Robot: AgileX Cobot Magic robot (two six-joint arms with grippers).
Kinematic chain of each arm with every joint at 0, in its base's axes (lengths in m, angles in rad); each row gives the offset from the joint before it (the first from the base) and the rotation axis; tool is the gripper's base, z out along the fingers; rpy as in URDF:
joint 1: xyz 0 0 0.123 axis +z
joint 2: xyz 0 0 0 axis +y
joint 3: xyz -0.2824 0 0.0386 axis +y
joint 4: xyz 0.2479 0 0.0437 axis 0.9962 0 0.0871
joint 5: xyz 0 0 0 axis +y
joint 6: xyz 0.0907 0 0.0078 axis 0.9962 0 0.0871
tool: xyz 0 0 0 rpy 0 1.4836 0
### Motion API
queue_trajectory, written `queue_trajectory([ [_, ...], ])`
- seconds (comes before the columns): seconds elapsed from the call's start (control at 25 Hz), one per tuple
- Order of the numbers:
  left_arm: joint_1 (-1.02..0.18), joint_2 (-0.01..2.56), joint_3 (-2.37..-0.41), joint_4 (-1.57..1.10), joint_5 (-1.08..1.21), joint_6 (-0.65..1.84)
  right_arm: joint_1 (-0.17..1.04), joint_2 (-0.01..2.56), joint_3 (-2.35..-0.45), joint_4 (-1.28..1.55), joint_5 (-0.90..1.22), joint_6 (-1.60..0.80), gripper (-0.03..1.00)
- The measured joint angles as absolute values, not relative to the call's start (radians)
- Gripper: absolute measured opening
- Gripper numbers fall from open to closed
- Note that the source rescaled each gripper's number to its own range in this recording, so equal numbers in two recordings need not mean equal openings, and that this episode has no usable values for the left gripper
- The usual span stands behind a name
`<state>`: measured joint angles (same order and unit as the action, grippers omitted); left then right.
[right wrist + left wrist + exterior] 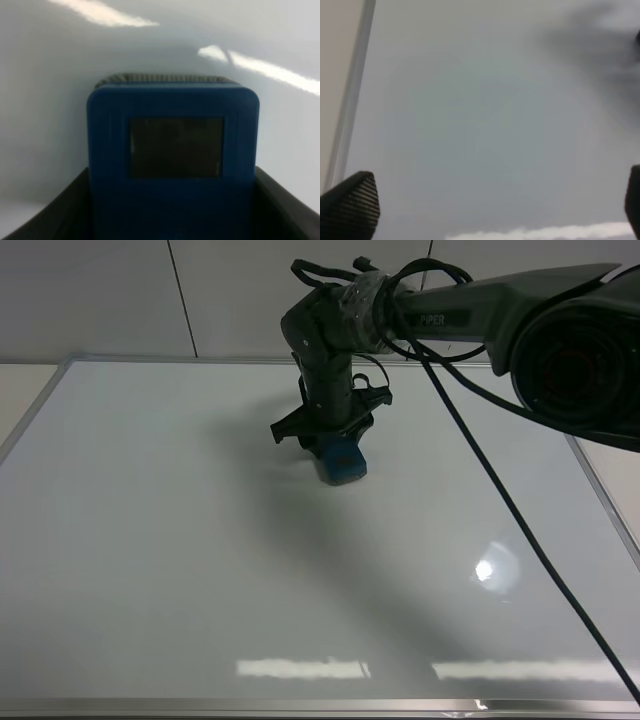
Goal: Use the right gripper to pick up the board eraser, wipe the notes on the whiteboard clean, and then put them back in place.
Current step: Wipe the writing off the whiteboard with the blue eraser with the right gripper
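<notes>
My right gripper point(338, 455) is shut on the teal-blue board eraser point(341, 464) and holds it down at the whiteboard point(150, 540), a little behind the board's middle. In the right wrist view the board eraser point(172, 160) fills the frame between my two black fingers point(280, 210), one dark grey inset showing. I see no notes on the whiteboard in any view; any marks under the eraser are hidden. My left gripper point(495, 220) is open over the white surface point(480, 125), with only its fingertips point(352, 202) showing.
The silver frame point(320, 706) runs along the board's front edge, and the frame point(350, 100) also shows in the left wrist view. A black cable point(520, 520) hangs from the right arm across the board's right half. A pale wall stands behind.
</notes>
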<state>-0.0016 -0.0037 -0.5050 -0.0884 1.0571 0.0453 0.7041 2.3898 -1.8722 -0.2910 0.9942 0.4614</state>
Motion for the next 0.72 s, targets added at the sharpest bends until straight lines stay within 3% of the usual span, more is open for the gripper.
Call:
queue_trajectory([
  [0.72, -0.002, -0.004, -0.505, -0.088, 1.057, 0.045, 0.988, 2.395, -1.867, -0.274, 0.988, 0.384, 0.02],
])
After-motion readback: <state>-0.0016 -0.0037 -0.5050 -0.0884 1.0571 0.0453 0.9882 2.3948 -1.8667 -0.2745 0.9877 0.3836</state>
